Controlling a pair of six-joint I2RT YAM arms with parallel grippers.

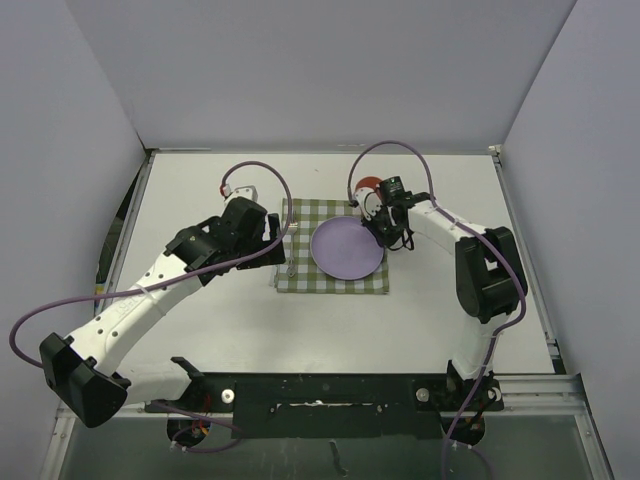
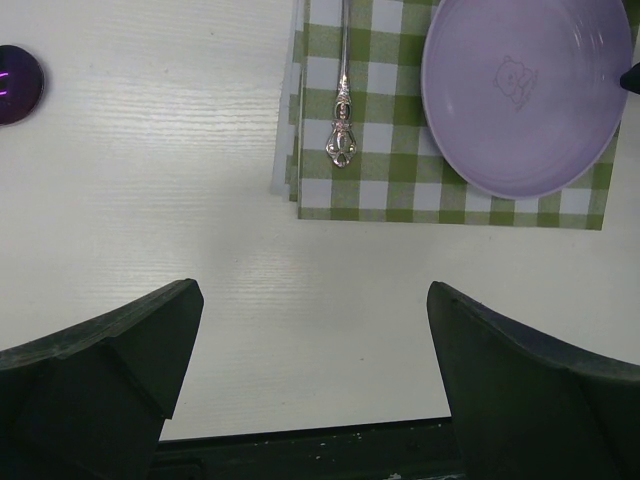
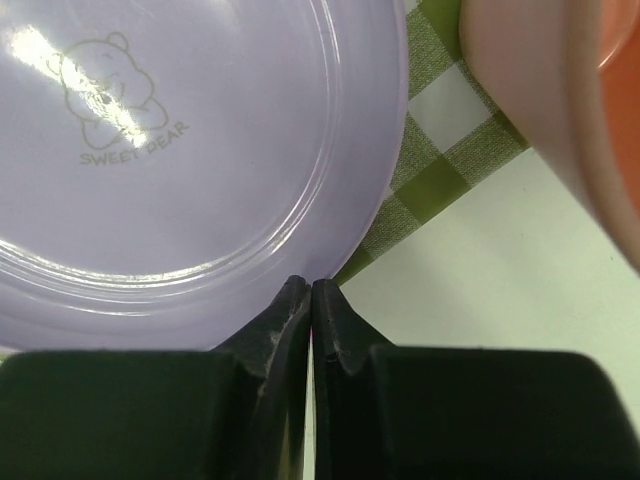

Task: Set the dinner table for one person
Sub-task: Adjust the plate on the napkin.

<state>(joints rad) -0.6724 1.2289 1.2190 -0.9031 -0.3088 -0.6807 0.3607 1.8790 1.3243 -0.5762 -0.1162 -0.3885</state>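
While your right gripper (image 3: 312,287) sits clenched at the rim of the round lilac plastic plate (image 3: 200,200), check it pinches before lifting; your left gripper (image 2: 312,295) hangs released.

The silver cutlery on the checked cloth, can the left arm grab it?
Probably yes. The left gripper is open beside the silver cutlery, nothing lies between, and the purple plate sits apart.
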